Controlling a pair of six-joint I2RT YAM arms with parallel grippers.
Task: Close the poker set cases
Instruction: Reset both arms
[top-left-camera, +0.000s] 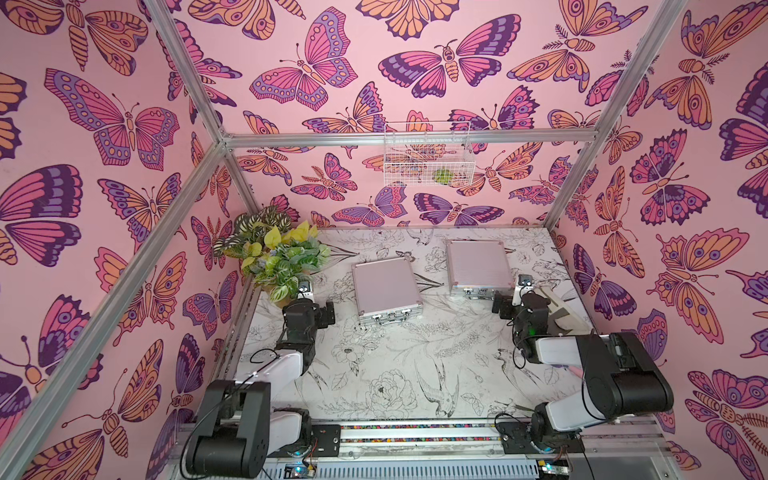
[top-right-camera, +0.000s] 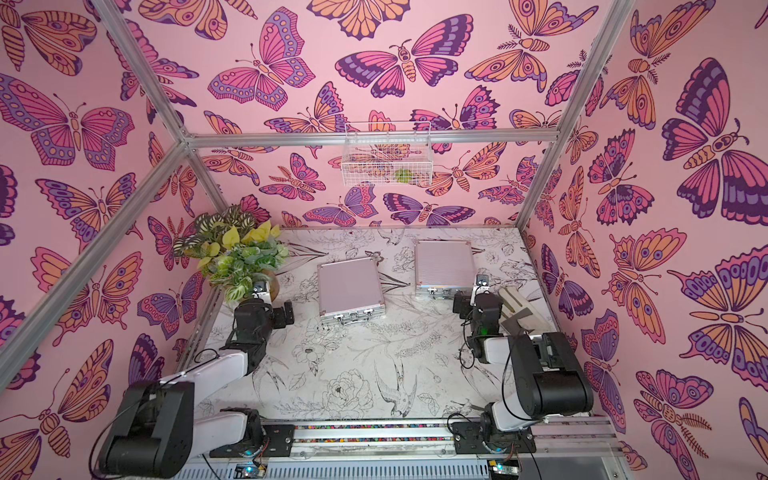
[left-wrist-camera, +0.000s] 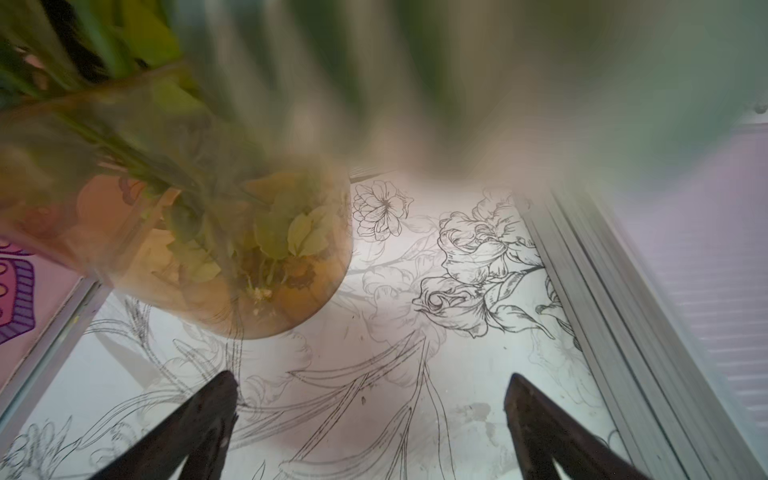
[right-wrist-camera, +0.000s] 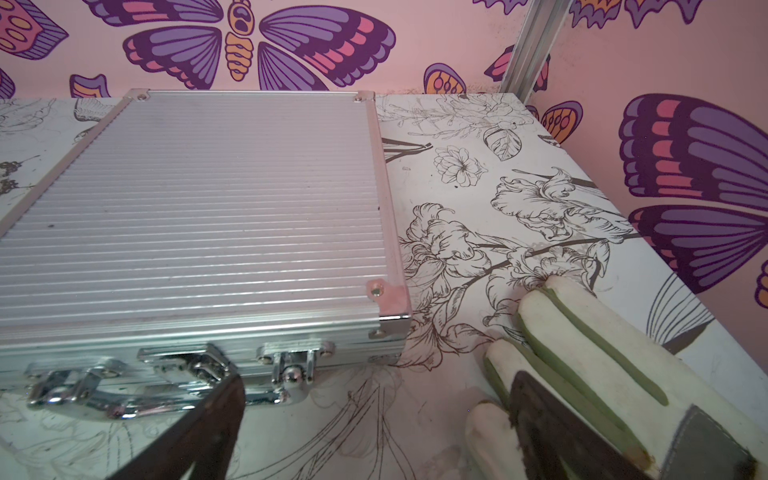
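Silver ribbed aluminium is seen on both poker set cases, each lid shut flat on its base. In both top views the centre case (top-left-camera: 386, 291) is placed mid-frame on the floral-print table (top-left-camera: 395, 374), slightly turned, with chrome fittings on its near wall. The rear case (top-left-camera: 478, 266) is set to the right and further up the frame, apart from it. A leafy potted plant (top-left-camera: 274, 253) is seen at the table's upper-left corner. A white wire basket (top-left-camera: 428, 153) is hung on the butterfly-print wall above. The left arm (top-left-camera: 286, 361) is ended beside the plant. The right arm (top-left-camera: 557, 349) is ended just beside the rear case's lower right corner, next to a pale glove (top-left-camera: 557, 305). Fingers are hidden here.

Left wrist view: the left gripper (left-wrist-camera: 370, 386) is held with its dark pointed fingers wide apart above bare table, nothing between them. A rounded amber translucent pot (left-wrist-camera: 270, 270) is ahead, and blurred leaves cover much of the view. The centre case's grooved side wall is seen alongside.

Right wrist view: the right gripper (right-wrist-camera: 378, 380) is spread wide and empty. One finger is overlapped with the rear case's chrome handle (right-wrist-camera: 104, 395); contact cannot be told. A chrome latch (right-wrist-camera: 297, 361) is fixed beside it. The other finger is overlapped with the glove, which is white fabric with green stripes and a grey cuff.
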